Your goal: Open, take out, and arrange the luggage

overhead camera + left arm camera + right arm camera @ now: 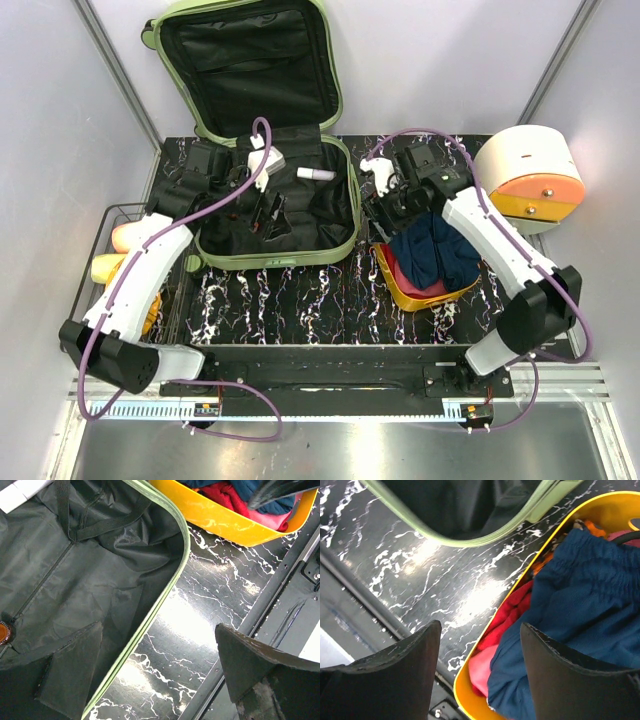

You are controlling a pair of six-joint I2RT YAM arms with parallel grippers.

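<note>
**Item 1.** The luggage [280, 259]: a pale-green hard-shell suitcase. We find it open on the black marbled table [300, 295], left of centre. Its base lies flat and its lid is raised at the far side. Both halves show black lining. Black straps [90, 527] cross the lining of the base. A small white tube [315, 174] lies near the hinge side. We cannot identify the dark pieces beside it.

**Item 2.** Left gripper [157, 627]: the fingers are spread wide and hold nothing. We see one finger over the lining of the base. The other is over the near edge of the table, with the front rim of the luggage running between them.

**Item 3.** Right gripper [480, 626]: the fingers are parted and nothing is between them. It hangs above the near-left rim of the tray, clear of the cloth below.

**Item 4.** Yellow-orange tray [392, 285]: it sits on the table just right of the luggage, close to it but not touching. We note a navy garment [435, 250] heaped on top, with a red garment [505, 620] beneath it at the left side.

**Item 5.** Wire basket [110, 215]: it stands at the left edge of the table and holds yellow and peach-coloured items that we cannot name.

**Item 6.** White drum-shaped container [530, 170]: it has an orange and yellow front and stands at the far right, well apart from the luggage.
</note>
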